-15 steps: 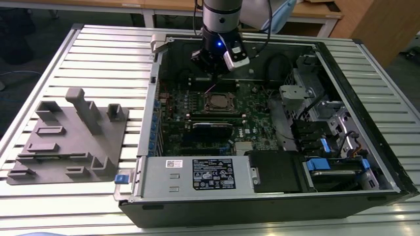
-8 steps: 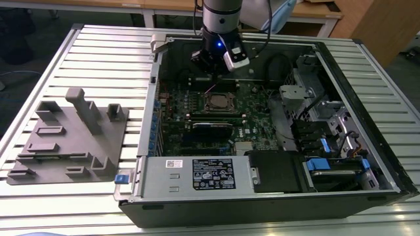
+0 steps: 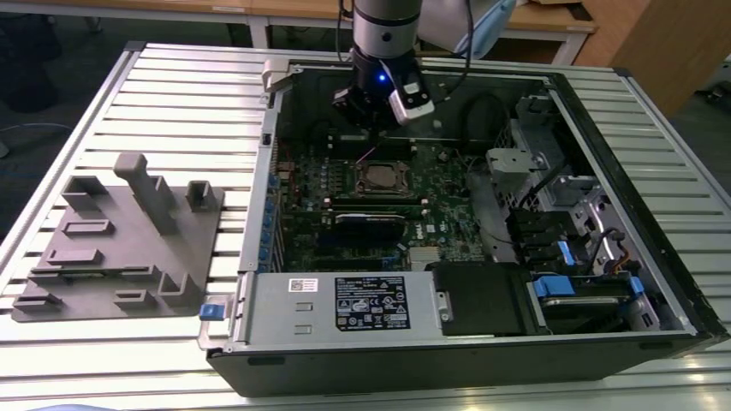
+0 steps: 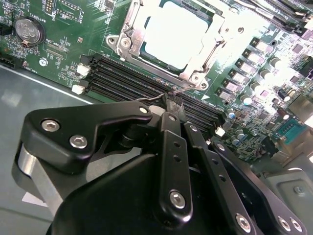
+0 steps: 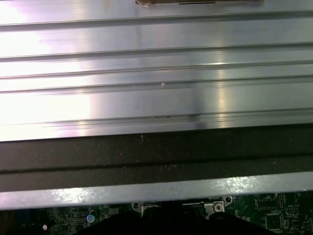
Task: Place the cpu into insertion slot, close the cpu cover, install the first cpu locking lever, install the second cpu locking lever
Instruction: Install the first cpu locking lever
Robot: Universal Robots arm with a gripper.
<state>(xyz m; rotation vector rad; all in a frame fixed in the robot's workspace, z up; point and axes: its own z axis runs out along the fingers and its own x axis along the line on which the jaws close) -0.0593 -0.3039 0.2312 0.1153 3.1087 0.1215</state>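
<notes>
- Tool low over the motherboard inside the open computer case; fingers drawn narrow, tips together.
- Tips meet a thin wire locking lever at the socket's near edge, above the long black memory slots. Cannot tell whether the wire is actually pinched.
- cpu seated in the insertion slot, grey top showing through the window of the cpu cover, which lies flat over it.
- Coin battery off to one side of the board.
- Case rests on a slatted metal surface; grey fixture block on the exterior view's left, close beside the case.
</notes>
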